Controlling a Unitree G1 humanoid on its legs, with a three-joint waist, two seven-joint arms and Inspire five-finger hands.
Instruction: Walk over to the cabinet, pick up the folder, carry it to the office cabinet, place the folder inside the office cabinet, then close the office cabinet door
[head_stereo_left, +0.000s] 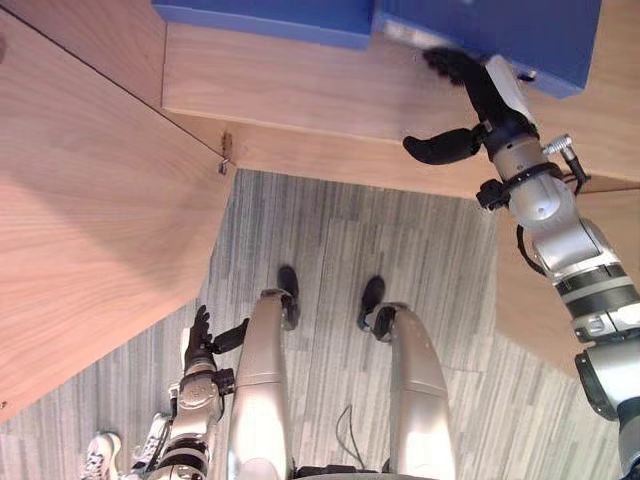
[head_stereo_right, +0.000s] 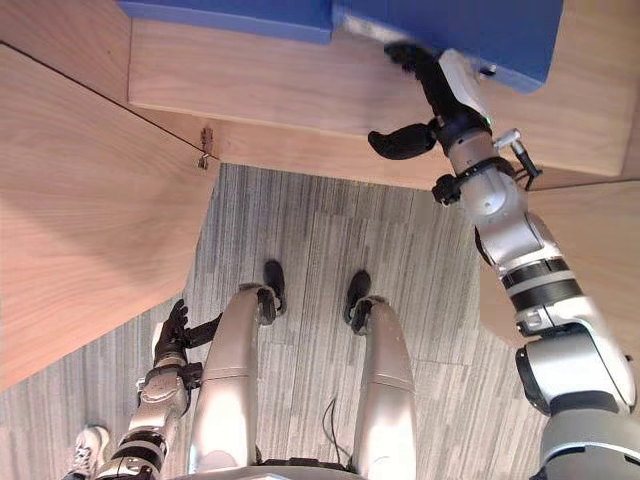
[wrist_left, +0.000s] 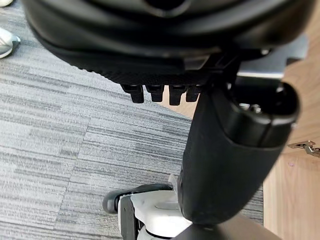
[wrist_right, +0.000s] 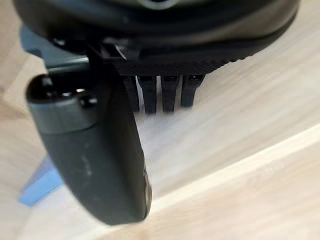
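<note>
The right hand is stretched forward with its fingers straight and side by side and its thumb spread wide to the robot's left, holding nothing. Its fingertips reach the near edge of the blue folder; whether they touch it cannot be told. The folder is a flat, matte blue slab with straight edges and a squared corner. It lies on the pale wood shelf just ahead of the fingers, and its near corner juts toward the wrist. A second flat blue piece lies on the same shelf, just beside the folder and to the left of the hand. Under the palm the shelf is smooth, light-grained board ending in a straight front lip, with bare wood between the thumb and that lip. Well to the left of the hand stands a wide wooden door panel, swung out at an angle, with a small metal hinge at its inner edge. Another wooden panel closes the side below the right forearm. Between the two panels lies grey striped carpet. The left hand hangs low near the door panel's lower edge, fingers relaxed and empty. A person's white shoe is near it on the carpet.
</note>
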